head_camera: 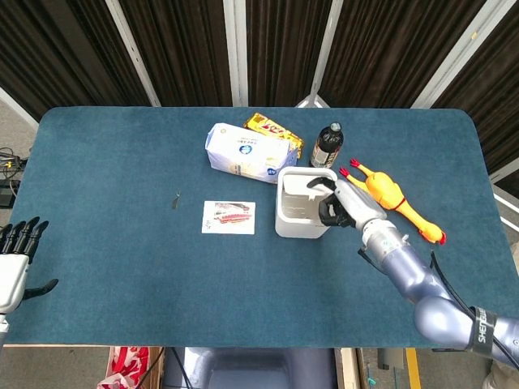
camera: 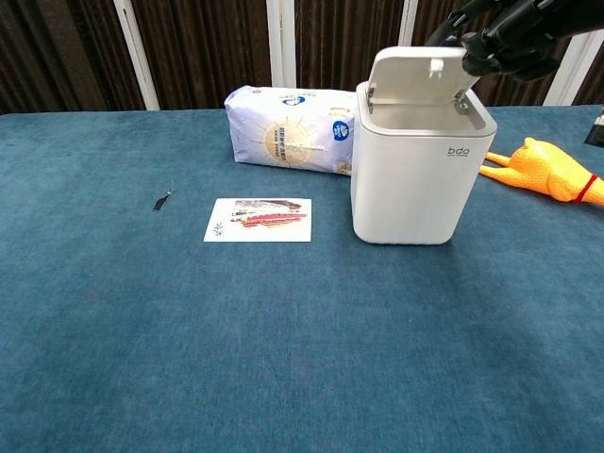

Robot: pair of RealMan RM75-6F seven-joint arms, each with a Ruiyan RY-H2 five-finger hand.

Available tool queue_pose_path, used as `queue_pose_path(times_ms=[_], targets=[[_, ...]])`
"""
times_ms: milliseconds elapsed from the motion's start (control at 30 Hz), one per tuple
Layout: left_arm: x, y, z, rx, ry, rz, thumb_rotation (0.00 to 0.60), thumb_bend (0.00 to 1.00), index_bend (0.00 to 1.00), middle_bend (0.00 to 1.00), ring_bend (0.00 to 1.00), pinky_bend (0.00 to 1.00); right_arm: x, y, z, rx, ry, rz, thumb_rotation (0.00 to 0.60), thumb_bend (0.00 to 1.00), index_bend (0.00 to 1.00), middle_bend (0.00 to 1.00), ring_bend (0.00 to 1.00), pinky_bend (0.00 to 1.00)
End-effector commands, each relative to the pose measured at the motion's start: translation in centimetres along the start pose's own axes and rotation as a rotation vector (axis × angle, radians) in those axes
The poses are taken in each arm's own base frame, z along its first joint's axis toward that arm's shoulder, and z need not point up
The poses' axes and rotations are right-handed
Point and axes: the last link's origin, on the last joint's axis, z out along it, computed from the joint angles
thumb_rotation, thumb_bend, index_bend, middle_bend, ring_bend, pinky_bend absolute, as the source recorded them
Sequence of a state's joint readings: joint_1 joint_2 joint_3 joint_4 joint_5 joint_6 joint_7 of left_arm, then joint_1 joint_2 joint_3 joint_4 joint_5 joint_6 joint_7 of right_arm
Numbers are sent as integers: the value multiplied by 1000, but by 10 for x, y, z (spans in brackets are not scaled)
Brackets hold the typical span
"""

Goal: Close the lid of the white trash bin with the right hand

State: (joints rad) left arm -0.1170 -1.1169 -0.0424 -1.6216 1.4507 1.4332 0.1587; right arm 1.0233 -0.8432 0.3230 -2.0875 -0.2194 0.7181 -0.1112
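The white trash bin [head_camera: 302,217] [camera: 420,175] stands near the table's middle. Its lid [camera: 419,76] is tilted about halfway down over the opening, hinged at the far side. My right hand [head_camera: 339,206] [camera: 514,40] is above the bin's right side, its dark fingers curled and touching the lid's raised edge. My left hand [head_camera: 16,255] hangs off the table's near left edge, fingers apart and holding nothing.
A tissue pack [head_camera: 247,152] [camera: 288,142], a yellow snack packet [head_camera: 274,131] and a dark bottle [head_camera: 327,146] lie behind the bin. A rubber chicken [head_camera: 393,198] [camera: 543,170] is to its right. A printed card [head_camera: 229,217] [camera: 260,219] and a small dark scrap [camera: 163,198] lie left.
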Motion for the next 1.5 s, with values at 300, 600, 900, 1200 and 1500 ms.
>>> queue_pose_path(times_ms=[300,600,900,1200,1500], targets=[[-1,1,0,-4,-8,3,600,0,0,0,0,0,-22,7,-10,3,-57,-28,600,729,107,769,867,854],[-1,1,0,-8,-16,-2,600,0,0,0,0,0,-40,17,-8,-23,-98,-40,600,729,107,769,867,854],[-1,1,0,-7,-19,-7,600,0,0,0,0,0,-60,23,-6,-43,-156,-56,600,729,107,769,867,854],[0,0,-1,-5,-17,-12,600,0,0,0,0,0,-54,21,-5,-41,-124,-39,600,729,107,769,867,854],[1,0,-1,-2,-2,-13,600,0,0,0,0,0,-8,30,-22,57,196,-237,600,730,41,597,645,706]])
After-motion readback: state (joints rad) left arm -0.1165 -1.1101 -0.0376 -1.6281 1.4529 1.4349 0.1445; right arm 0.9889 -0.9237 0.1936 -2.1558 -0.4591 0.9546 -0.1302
